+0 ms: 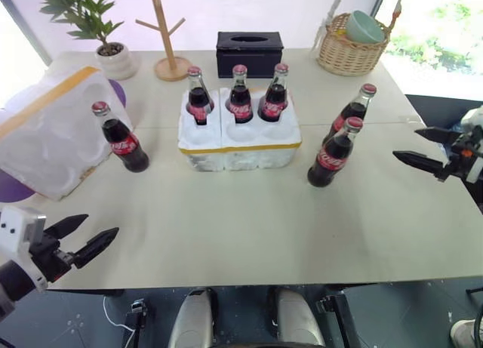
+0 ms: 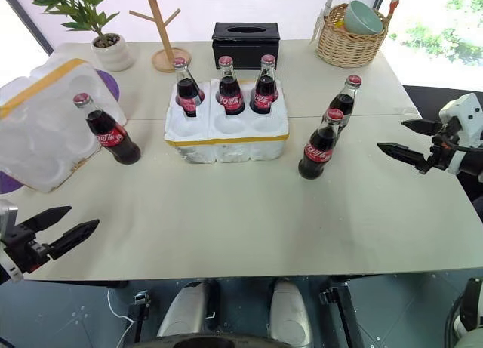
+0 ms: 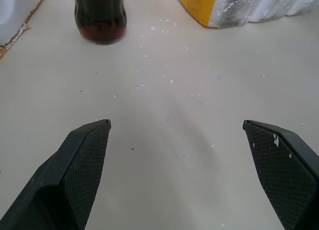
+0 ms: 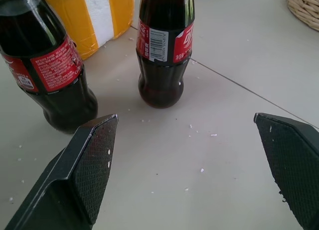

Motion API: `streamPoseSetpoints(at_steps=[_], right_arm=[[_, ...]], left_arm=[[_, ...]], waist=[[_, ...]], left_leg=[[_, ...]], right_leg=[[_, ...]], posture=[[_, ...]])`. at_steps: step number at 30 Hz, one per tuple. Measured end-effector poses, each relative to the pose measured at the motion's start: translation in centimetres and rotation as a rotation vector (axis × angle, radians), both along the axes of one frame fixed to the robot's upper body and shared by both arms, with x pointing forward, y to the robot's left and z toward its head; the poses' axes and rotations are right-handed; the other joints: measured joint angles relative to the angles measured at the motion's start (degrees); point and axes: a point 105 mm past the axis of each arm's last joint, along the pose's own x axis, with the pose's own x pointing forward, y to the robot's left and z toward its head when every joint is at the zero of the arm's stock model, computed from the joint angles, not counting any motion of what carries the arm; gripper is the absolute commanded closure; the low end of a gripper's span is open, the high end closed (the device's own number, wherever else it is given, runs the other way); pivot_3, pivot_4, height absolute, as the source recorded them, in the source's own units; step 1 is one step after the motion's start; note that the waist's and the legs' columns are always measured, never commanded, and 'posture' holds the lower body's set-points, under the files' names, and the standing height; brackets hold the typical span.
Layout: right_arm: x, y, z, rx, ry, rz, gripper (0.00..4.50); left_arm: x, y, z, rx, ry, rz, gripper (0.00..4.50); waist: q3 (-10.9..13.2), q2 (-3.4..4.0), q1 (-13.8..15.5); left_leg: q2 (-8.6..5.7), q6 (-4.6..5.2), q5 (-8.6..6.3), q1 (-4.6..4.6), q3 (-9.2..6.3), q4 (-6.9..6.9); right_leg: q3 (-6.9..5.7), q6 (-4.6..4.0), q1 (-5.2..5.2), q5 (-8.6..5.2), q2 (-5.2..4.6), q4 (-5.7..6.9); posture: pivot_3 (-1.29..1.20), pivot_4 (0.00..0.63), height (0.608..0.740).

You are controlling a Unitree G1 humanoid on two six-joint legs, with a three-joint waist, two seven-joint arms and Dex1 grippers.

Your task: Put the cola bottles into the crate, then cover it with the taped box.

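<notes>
Both jaws stand wide apart and empty; the left gripper (image 1: 90, 238) hangs off the desk's near left corner, the right gripper (image 1: 419, 148) off its right edge, aimed at two cola bottles (image 1: 332, 153) there. Three bottles already fill the crate's (image 1: 240, 140) back wells, mid-desk; a sixth bottle (image 1: 121, 137) stands beside the taped box (image 1: 45, 133), tipped at the left edge, presumably awaiting covering.

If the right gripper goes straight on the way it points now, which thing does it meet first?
Probably a cola bottle. The right gripper, jaws open, points at the two bottles standing on the table right of the crate; the farther bottle lies nearest its line, the nearer bottle just aside. Depth is unclear.
</notes>
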Motion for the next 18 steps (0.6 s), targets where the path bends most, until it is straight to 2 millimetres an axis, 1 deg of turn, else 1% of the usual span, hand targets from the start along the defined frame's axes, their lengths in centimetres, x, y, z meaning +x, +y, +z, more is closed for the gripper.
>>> streamPoseSetpoints(at_steps=[4, 9, 18], right_arm=[[-0.07, -0.09, -0.19, -0.003, 0.002, -0.001, 0.00], [-0.29, -0.21, -0.65, -0.007, 0.012, 0.001, 0.00], [-0.33, -0.45, -0.86, -0.003, 0.014, -0.005, 0.00]], left_arm=[[-0.04, -0.42, 0.00, 0.005, 0.002, -0.016, 0.05], [-0.10, -0.47, -0.19, -0.006, 0.012, -0.003, 0.05], [-0.13, -0.84, -0.17, -0.018, 0.013, -0.017, 0.05]], waist=[[0.0, 0.00, 0.0], [0.0, 0.00, 0.0], [0.0, 0.00, 0.0]], left_leg=[[0.00, 0.00, 0.00, 0.00, 0.00, 0.00], [0.00, 0.00, 0.00, 0.00, 0.00, 0.01], [-0.01, 0.00, 0.00, 0.01, 0.00, 0.02]], right_leg=[[0.00, 0.00, 0.01, 0.00, 0.00, 0.00], [0.00, 0.01, 0.01, 0.01, 0.00, 0.01], [0.00, 0.01, 0.02, 0.01, 0.00, 0.02]], posture=[[0.00, 0.150, 0.736], [0.00, 0.150, 0.736], [0.00, 0.150, 0.736]])
